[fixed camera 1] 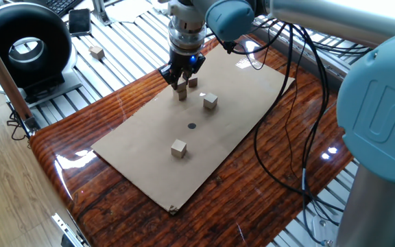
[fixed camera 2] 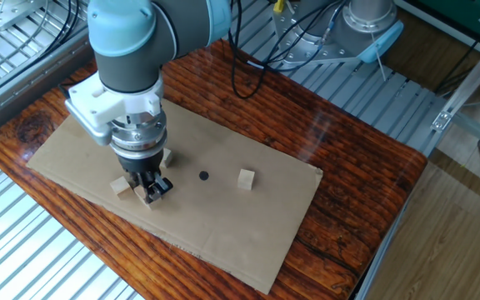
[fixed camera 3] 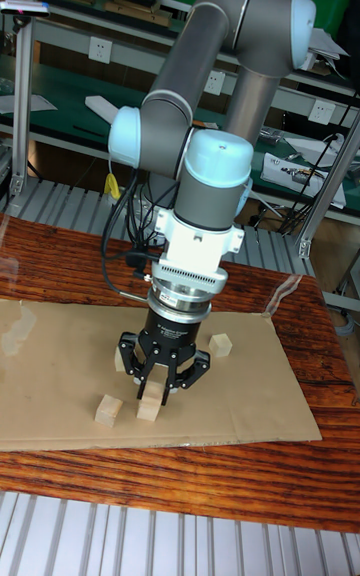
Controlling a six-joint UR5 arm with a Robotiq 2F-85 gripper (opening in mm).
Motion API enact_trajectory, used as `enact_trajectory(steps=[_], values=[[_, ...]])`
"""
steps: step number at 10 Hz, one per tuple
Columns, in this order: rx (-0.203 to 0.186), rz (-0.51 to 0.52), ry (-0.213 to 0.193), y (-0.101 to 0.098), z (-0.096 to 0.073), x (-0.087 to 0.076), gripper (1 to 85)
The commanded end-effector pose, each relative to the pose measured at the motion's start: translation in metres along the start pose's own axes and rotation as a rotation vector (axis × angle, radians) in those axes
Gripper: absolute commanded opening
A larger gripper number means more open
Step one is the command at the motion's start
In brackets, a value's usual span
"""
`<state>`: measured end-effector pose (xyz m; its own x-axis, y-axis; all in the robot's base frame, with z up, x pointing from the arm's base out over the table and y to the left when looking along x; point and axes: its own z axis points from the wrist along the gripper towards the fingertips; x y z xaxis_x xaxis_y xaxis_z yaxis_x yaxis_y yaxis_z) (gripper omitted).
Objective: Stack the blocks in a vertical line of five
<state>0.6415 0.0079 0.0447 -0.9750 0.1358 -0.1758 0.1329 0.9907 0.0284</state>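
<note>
My gripper (fixed camera 1: 182, 85) (fixed camera 2: 152, 187) (fixed camera 3: 155, 388) hangs over the far end of the cardboard sheet (fixed camera 1: 142, 165), its fingers drawn in on a tan block (fixed camera 1: 182, 84). Right under that one stands another block (fixed camera 1: 182, 95) (fixed camera 2: 151, 199) (fixed camera 3: 149, 408); I cannot tell whether the two touch. A third block (fixed camera 1: 193, 82) (fixed camera 2: 167, 156) lies just behind the gripper. One more (fixed camera 1: 210, 101) (fixed camera 2: 121, 185) sits beside it, and a lone block (fixed camera 1: 177, 148) (fixed camera 2: 246, 178) lies past the black dot (fixed camera 1: 191, 125).
The cardboard lies on a glossy wooden tabletop (fixed camera 1: 81, 178) ringed by metal slats. A stray cube (fixed camera 1: 97, 51) rests on the slats at the back left, near a black ring-shaped device (fixed camera 1: 26, 48). Black cables (fixed camera 1: 286, 103) trail over the right side.
</note>
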Motion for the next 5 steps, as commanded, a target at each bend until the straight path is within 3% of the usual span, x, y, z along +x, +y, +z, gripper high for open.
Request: enact_trajectory(steps=[1, 3, 5], values=[[-0.009, -0.001, -0.003, 0.0034, -0.0004, 0.0005, 10.7], [-0.019, -0.015, -0.006, 0.0056, -0.0008, -0.0002, 20.7], [-0.04, -0.037, -0.016, 0.011, -0.0017, -0.0024, 44.0]])
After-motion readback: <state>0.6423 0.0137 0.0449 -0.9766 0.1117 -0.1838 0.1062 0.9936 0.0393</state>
